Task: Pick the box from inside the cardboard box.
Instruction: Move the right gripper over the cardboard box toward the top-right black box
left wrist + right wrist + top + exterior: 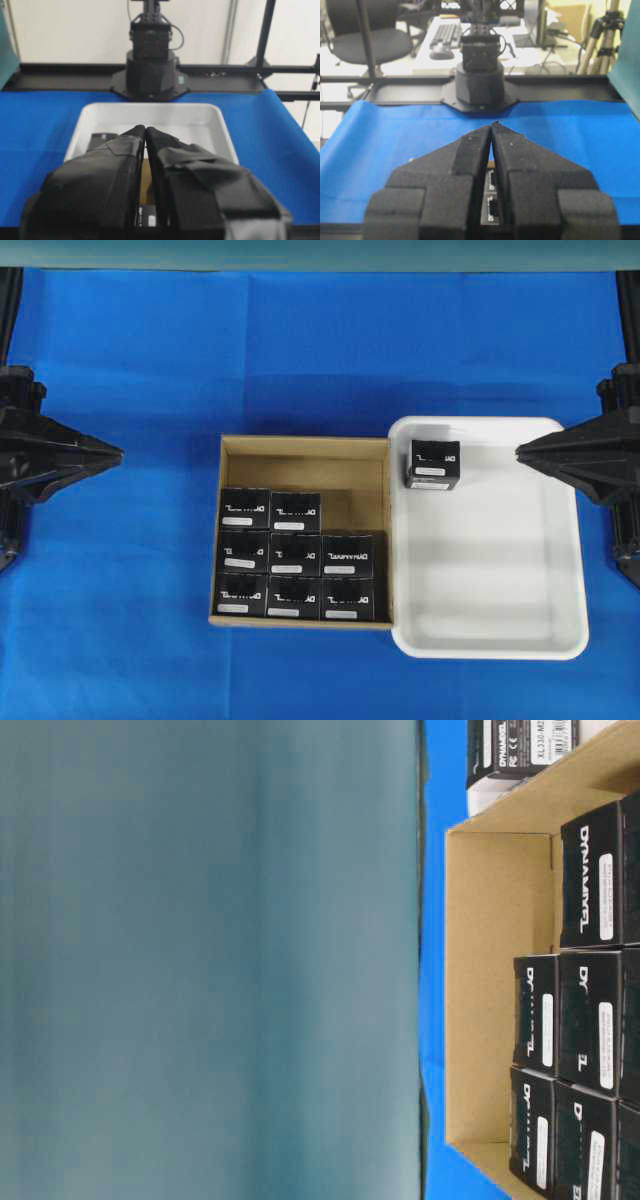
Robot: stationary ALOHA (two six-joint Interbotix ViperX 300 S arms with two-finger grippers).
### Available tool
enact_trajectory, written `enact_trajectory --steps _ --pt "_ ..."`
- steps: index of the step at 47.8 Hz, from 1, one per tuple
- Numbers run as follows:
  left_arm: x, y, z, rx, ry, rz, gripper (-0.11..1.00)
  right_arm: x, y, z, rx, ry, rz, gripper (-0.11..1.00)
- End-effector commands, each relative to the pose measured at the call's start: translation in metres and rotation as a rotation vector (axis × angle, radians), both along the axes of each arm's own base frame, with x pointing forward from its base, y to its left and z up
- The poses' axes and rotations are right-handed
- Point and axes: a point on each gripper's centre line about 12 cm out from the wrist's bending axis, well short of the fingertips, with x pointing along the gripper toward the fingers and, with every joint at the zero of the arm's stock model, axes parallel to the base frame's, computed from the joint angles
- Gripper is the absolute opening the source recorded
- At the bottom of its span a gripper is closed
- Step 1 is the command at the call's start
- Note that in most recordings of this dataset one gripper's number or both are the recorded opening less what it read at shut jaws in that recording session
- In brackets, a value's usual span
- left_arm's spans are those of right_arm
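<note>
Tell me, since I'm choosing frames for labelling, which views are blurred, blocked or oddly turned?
Overhead: sharp, even light, soft shadow in the cardboard box. Table-level: turned sideways, half blocked by a blurred teal surface. Wrist views: the left gripper and right gripper fill the foreground, soft-focused.

A table [200, 350] covered edge to edge with a bright blue cloth [120, 640] carries everything. The cloth shows faint creases. Two containers lie directly on it, side by side and touching. The cardboard box [303, 446], shallow and tan-walled, sits near the middle. To its right rests a white plastic tray [570, 540] with rounded corners, its left rim against the carton's right wall. The tray reaches a little further toward the far and near edges than the carton does. In the table-level view the carton's tan wall [495, 990] stands on the blue cloth.
</note>
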Motion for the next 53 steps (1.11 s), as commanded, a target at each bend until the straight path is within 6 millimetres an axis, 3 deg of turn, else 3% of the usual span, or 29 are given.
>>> enact_trajectory --steps 1,5,8,21,36,53 --pt "0.007 0.0 0.006 0.009 0.021 -0.003 0.14 0.004 -0.003 0.001 0.024 0.011 -0.014 0.14" --pt "0.012 -0.001 0.006 0.011 0.083 -0.004 0.14 0.012 -0.007 -0.001 0.127 0.092 -0.036 0.18" --pt "0.015 -0.001 0.008 0.011 0.12 -0.006 0.06 0.02 -0.009 0.0 0.185 0.167 -0.046 0.1" --pt "0.018 -0.002 0.013 0.014 0.213 -0.01 -0.01 0.057 -0.006 0.004 0.214 0.404 -0.037 0.04" --pt "0.018 -0.002 0.011 0.013 0.333 -0.008 -0.01 0.113 0.0 -0.031 0.214 0.822 -0.027 0.05" --pt "0.014 -0.004 0.007 0.006 0.465 -0.015 -0.01 0.182 -0.002 -0.048 0.181 1.152 -0.013 0.05"
